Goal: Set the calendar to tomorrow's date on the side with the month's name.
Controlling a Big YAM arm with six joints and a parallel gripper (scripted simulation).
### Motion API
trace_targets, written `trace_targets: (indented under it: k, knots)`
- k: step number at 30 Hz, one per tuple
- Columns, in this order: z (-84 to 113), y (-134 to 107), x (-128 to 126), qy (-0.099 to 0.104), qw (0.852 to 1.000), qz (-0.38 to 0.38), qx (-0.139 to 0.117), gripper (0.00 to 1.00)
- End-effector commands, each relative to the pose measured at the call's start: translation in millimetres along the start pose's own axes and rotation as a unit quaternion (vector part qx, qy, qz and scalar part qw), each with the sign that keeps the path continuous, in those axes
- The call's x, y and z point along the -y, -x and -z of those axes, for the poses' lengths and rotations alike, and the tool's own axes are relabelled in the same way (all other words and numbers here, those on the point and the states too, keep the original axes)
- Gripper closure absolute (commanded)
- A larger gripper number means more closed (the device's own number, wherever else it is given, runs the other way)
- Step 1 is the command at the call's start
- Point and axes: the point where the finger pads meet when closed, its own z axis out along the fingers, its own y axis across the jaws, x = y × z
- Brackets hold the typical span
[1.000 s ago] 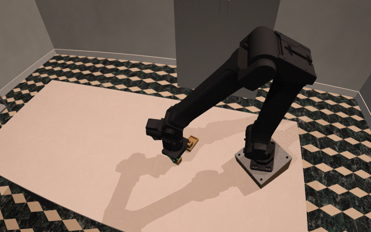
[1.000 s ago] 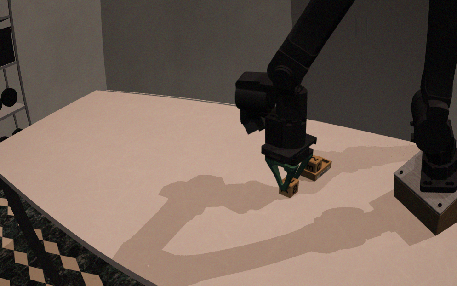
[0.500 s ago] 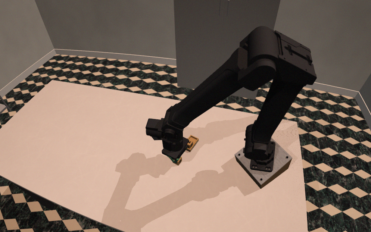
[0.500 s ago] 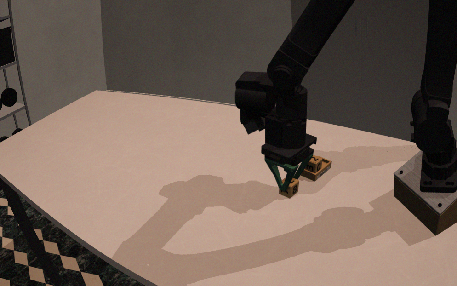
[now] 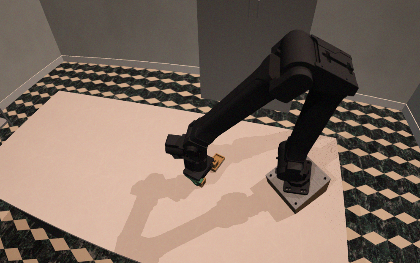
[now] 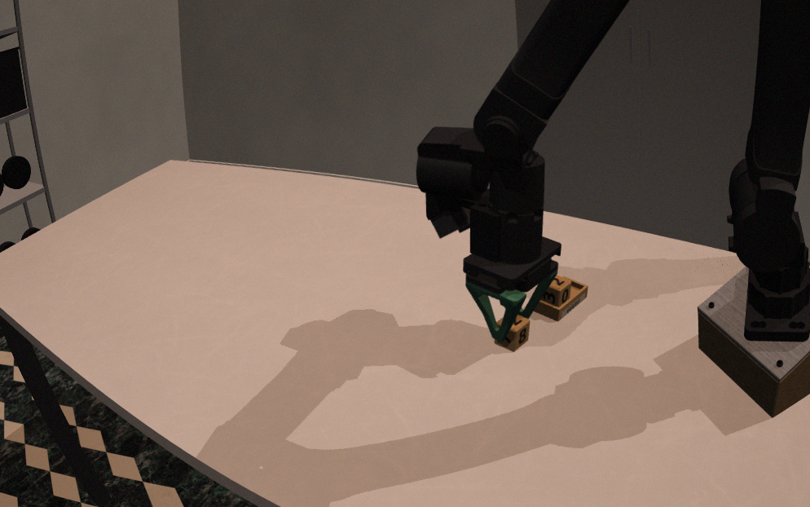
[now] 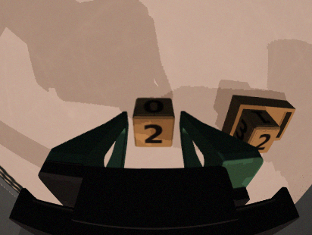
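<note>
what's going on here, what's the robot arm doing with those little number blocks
The gripper stands open around a cube on the table, with a gap on both sides, so nothing is held. The other cube sits in the tray, beside a free space. The date isn't set yet, since one cube is still out.
</note>
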Motion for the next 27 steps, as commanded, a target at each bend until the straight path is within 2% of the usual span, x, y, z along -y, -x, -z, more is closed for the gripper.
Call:
trace_targets:
  k: [1,7,10,14,27]
  knots:
    - [-4.3,2,3,-0.001,1.000,-0.006,-0.002,0.55]
    - [1.3,4,5,-0.003,1.000,-0.007,-0.004,0.55]
    - [22.7,22,-5,0.006,1.000,0.003,0.022,0.55]
    - [30.4,22,-5,0.006,1.000,0.003,0.022,0.55]
    - [100.3,23,-6,0.005,1.000,0.005,0.027,0.55]
